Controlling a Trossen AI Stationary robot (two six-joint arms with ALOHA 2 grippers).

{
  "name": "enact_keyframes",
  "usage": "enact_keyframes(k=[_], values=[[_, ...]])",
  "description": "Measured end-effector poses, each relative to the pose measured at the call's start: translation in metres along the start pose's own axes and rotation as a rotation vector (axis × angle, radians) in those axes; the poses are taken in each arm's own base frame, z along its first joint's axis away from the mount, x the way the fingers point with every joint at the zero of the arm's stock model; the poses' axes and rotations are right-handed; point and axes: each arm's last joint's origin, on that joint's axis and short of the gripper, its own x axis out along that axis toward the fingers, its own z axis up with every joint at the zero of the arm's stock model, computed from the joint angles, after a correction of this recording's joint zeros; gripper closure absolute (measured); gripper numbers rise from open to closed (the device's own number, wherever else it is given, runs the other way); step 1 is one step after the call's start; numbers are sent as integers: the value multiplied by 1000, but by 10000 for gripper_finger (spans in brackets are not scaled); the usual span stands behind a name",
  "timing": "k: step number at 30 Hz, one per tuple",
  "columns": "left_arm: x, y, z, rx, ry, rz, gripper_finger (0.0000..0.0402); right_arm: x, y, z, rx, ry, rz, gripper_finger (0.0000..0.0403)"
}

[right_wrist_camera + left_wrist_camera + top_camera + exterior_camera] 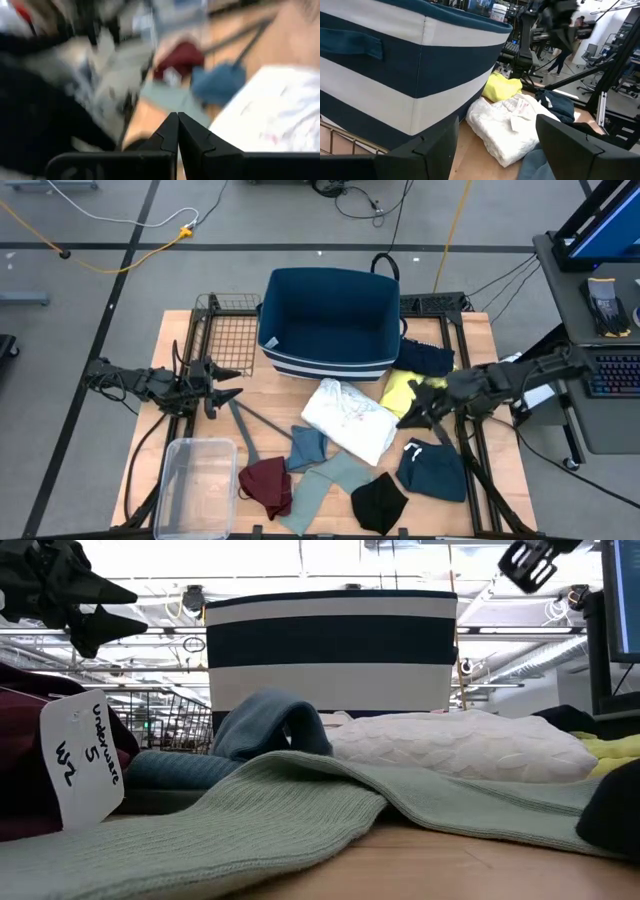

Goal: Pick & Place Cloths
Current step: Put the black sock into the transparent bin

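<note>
One striped blue-and-white basket (328, 320) stands at the middle of the tabletop's far edge, and no cloth shows inside it in the high view. Eight cloths lie on the wooden tabletop (490, 370) in front of it and to its right. One white cloth (348, 418) sits in the middle, just in front of the basket. One yellow cloth (405, 391) lies touching its right side, and one navy cloth (424, 358) lies beyond the yellow one, beside the basket's right front corner. One dark teal cloth (434, 470) lies toward the right front of the tabletop. One black cloth (379, 503) lies at the front edge, with one grey-green cloth (327, 485) to its left. One blue cloth (306, 446) touches the white one's left side, and one maroon cloth (267, 484), carrying a handwritten paper tag (84, 756), lies near the front edge. One clear plastic tub (197, 485) sits at the left front corner, one wire rack (232, 338) at the far left corner, and one grey hanger (243, 430) lies between them.

The left gripper (226, 384) hovers over the left side of the tabletop, its fingers (433, 150) spread wide apart and empty. The right gripper (412, 416) hangs above the right edge of the white cloth beside the yellow one, its fingers (196, 140) pressed together with nothing between them.
</note>
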Motion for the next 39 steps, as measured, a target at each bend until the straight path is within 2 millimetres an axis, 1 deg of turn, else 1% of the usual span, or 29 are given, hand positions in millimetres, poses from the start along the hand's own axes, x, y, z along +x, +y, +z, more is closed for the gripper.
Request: enact_keyframes(k=[2, 5, 9, 12, 15, 21, 23, 26, 31, 36, 39], values=[[0, 0, 0, -1, 0, 0, 131, 8, 12, 6, -20, 104, -21, 403], [0, 0, 0, -1, 0, 0, 131, 20, 30, 8, -55, 255, -49, 403], [0, 0, 0, 5, 0, 0, 131, 35, 54, 7, -81, 369, -82, 403], [0, 0, 0, 6, 0, 0, 131, 49, 67, 1, -44, 428, -84, 403], [0, 0, 0, 6, 0, 0, 130, 65, 73, -10, 16, 484, -108, 403], [0, 0, 0, 26, 1, -1, 131, 101, 73, -30, 126, 578, -195, 403], [0, 0, 0, 38, 1, -1, 131, 109, 72, -35, 153, 600, -225, 400], [0, 0, 0, 57, 1, -1, 131, 117, 68, -39, 215, 616, -270, 385], [0, 0, 0, 60, 1, -1, 131, 126, 65, -39, 323, 581, -303, 339], [0, 0, 0, 60, 1, -1, 131, 134, 65, -40, 378, 558, -306, 279], [0, 0, 0, 59, 1, -1, 131, 137, 63, -42, 397, 551, -341, 246]])
